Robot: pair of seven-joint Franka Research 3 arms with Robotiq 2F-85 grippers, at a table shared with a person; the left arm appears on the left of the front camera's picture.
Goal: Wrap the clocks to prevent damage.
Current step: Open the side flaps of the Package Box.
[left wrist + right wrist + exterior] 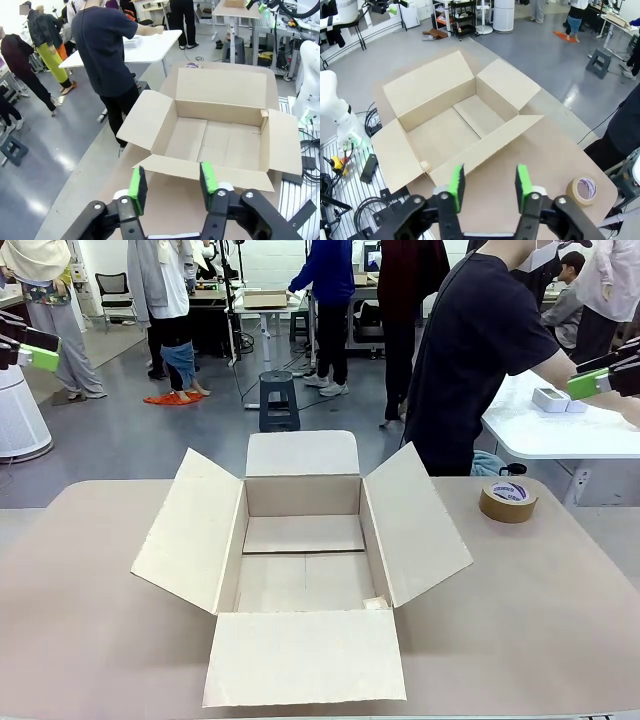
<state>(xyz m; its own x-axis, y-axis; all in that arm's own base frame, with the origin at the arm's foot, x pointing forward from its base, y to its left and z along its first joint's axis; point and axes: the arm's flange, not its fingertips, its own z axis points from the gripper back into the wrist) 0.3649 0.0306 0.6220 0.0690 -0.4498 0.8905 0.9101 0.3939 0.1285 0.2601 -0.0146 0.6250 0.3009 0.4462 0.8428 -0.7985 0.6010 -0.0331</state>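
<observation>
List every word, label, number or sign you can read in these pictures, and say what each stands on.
No text can be read.
tape roll: a printed label on its core, too small and blurred to read.
cardboard box: plain flaps and walls, no print showing.
small white boxes on the far table: any marking is too small to tell.

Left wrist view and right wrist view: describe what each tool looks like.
The left tool is black, with two fingers on jointed linkages, silver bolt heads at the pivots and bright green rectangular pads on the fingertips. The right tool has the same build: black linkages, silver bolts and matching green pads.
</observation>
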